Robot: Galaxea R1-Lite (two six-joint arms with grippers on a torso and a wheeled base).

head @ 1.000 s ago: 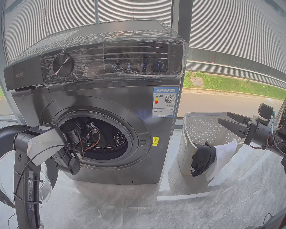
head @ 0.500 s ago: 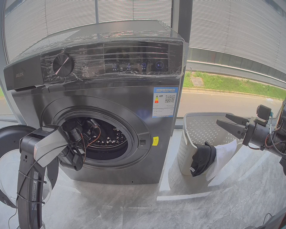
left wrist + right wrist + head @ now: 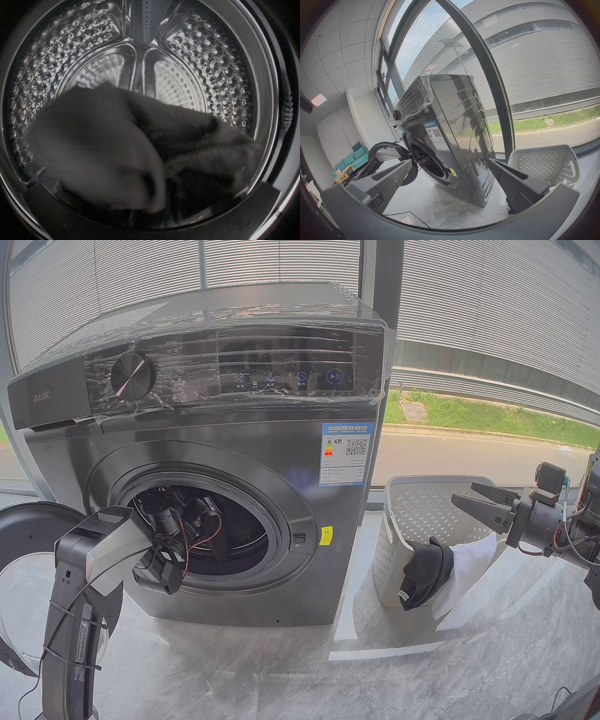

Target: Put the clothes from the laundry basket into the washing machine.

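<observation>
The grey washing machine [image 3: 250, 446] stands with its round door [image 3: 25, 552] swung open to the left. My left gripper [image 3: 203, 534] is inside the mouth of the drum [image 3: 193, 53], where a dark grey garment [image 3: 103, 150] lies blurred across the lower part. The white laundry basket [image 3: 400, 480] stands to the right of the machine. A black garment [image 3: 425, 571] and a white one [image 3: 472, 565] hang over its front rim. My right gripper [image 3: 464, 493] hovers open and holds nothing, above the basket's right side; its spread fingers frame the machine [image 3: 447, 125] and the basket [image 3: 543, 150].
A glass wall with a dark pillar [image 3: 381, 296] runs behind the machine and basket. The grey marble floor [image 3: 312, 671] in front is free. The open door stands close beside my left arm.
My left arm has shifted a little to the right and lower at the drum mouth. The right gripper has edged slightly left, still open.
</observation>
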